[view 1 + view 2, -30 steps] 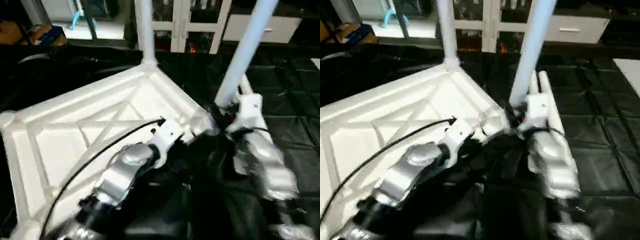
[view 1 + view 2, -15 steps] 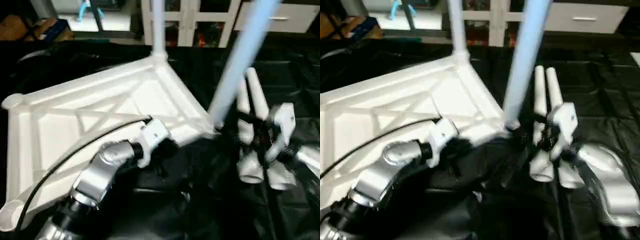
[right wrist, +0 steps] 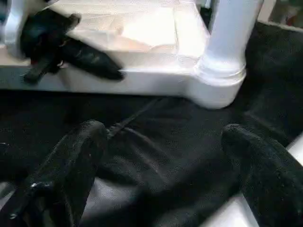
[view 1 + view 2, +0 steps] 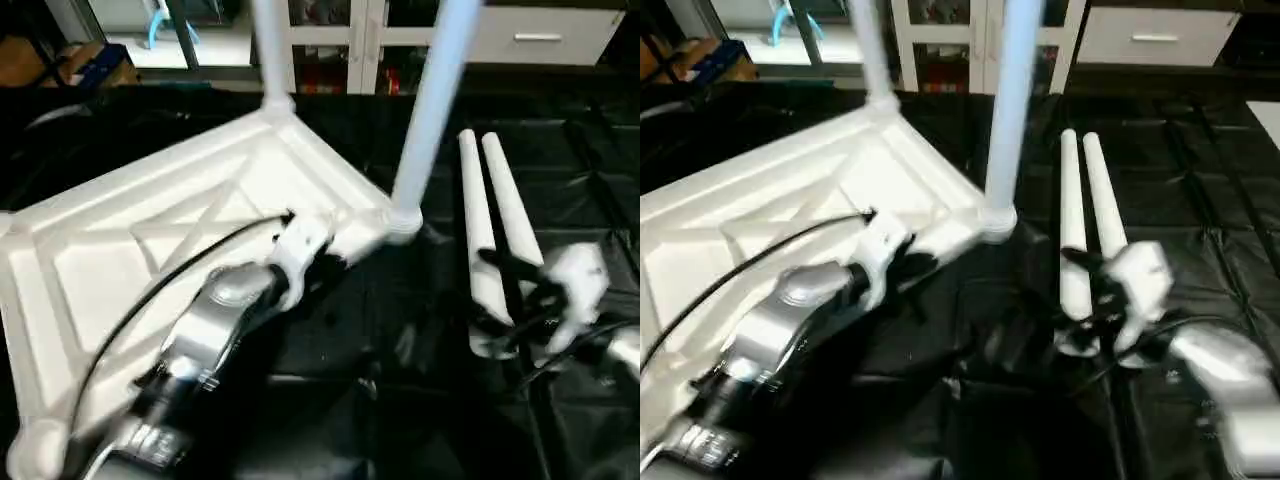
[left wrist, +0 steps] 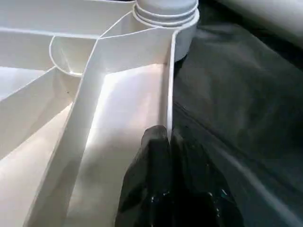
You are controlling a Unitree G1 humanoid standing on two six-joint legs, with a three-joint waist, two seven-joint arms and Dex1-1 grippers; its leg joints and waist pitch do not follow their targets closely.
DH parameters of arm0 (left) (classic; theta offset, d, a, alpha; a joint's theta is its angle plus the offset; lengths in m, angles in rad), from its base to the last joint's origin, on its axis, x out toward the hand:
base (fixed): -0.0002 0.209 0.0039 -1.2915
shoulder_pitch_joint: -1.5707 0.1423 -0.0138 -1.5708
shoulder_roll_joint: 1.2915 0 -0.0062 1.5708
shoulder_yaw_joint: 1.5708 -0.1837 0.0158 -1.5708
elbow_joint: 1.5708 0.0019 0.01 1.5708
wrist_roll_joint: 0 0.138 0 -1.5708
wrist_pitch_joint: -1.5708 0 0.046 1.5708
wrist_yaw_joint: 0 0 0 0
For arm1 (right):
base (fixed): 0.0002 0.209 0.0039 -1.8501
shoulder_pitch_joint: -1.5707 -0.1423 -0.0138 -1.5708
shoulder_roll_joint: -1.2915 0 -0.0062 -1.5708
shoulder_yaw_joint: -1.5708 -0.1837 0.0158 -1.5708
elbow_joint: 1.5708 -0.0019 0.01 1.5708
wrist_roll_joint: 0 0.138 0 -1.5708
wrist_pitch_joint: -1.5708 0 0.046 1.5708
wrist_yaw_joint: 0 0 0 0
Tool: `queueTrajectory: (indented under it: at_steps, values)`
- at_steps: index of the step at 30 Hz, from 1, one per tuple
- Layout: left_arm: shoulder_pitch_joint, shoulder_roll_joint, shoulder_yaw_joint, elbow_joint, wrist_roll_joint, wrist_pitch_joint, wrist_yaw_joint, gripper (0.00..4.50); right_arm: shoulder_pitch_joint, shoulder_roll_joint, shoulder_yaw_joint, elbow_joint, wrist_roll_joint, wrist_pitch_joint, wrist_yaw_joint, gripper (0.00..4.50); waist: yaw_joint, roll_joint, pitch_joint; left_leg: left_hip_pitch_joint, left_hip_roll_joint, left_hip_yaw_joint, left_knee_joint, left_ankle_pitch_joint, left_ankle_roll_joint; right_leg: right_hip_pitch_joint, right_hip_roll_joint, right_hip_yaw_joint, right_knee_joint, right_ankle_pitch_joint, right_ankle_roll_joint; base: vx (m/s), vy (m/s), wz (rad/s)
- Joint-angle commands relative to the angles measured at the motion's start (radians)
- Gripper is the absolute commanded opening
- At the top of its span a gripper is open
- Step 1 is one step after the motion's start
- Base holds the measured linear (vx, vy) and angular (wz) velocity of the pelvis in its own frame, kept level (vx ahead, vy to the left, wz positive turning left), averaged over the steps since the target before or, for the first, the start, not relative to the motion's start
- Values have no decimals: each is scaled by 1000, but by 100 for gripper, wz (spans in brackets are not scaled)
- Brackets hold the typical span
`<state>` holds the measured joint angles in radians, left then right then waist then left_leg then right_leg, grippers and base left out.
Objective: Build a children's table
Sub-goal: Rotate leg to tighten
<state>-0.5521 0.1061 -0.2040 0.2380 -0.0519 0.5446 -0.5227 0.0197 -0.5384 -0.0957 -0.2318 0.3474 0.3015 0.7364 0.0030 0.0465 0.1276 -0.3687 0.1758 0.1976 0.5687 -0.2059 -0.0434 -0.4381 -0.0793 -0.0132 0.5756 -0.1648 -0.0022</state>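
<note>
The children's table lies upside down: its white tabletop [image 4: 180, 240] shows its X-ribbed underside. One white leg [image 4: 268, 50] stands in the far corner socket. Another leg [image 4: 425, 110] stands in the near right socket [image 3: 220, 82]. Two loose legs [image 4: 480, 220] lie side by side to the right. My left gripper [image 5: 165, 135] is shut on the tabletop's rim, a little left of the near right socket. My right gripper [image 3: 163, 130] is open over the black cloth, facing that socket, and sits by the near ends of the loose legs [image 4: 1075, 270].
The work table is draped in black cloth [image 4: 400, 380]. White cabinets and a drawer front [image 4: 540, 35] stand behind it. A cardboard box [image 4: 25, 60] sits on the floor at the back left.
My right gripper has left the base of the leg in the near right socket, drawn back to the right beside the loose legs and opened. The left gripper kept its hold.
</note>
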Motion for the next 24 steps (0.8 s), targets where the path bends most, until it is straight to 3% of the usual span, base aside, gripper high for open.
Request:
queueTrajectory:
  at_steps: [1,3,6,8,10,11,12,15,18,24]
  values:
    - [-42,-52,73,87,-50,-28,95,0,-11,21,42,-1,-47,5,-43,426,4,-28,-46,-3,27,-15,-53,-121,126,51,-35,20,-78,-241,-205,0,0,0]
    - [-96,-94,107,146,-71,-62,135,0,-16,38,58,-6,-61,7,-68,426,9,-30,-57,-7,27,-20,-47,-61,143,63,-39,22,-61,-121,-227,0,0,0]
    - [-144,-131,139,193,-85,-87,176,0,-23,54,67,-12,-71,12,-97,426,14,-29,-70,-11,23,-20,-30,71,232,69,-38,21,-32,139,-280,0,0,0]
    - [-172,-156,166,209,-106,-102,184,0,-31,68,76,-8,-90,8,-127,426,15,-24,-72,-13,24,-20,-21,132,281,65,-37,17,-23,221,-302,0,0,0]
    - [-184,-172,190,213,-129,-103,171,0,-35,77,81,-7,-101,8,-139,426,17,-25,-67,-17,27,-21,-21,121,300,65,-42,14,-26,180,-311,0,0,0]
    - [-193,-185,212,207,-160,-98,149,44,-37,84,87,-7,-110,9,-147,434,20,-23,-66,-13,30,-21,-20,107,307,62,-44,13,-28,121,-317,0,0,0]
    - [-199,-191,223,205,-172,-99,148,55,-39,88,91,-5,-116,8,-154,434,19,-26,-66,-14,31,-21,-20,105,310,62,-43,12,-29,103,-316,0,0,0]
    - [-215,-203,240,203,-187,-118,159,77,-46,101,102,1,-125,8,-174,434,27,-16,-63,-6,40,-22,-19,82,310,52,-43,11,-32,35,-328,0,0,0]
    - [-228,-210,259,197,-201,-115,157,103,-54,114,116,3,-133,11,-188,434,33,-23,-56,-4,41,-19,-21,56,296,49,-46,13,-37,-9,-316,0,0,0]
    - [-229,-185,242,148,-187,-142,132,155,-76,137,148,15,-153,11,-192,434,36,-27,-64,-5,41,-21,-18,75,289,52,-49,12,-30,-2,-302,0,0,0]
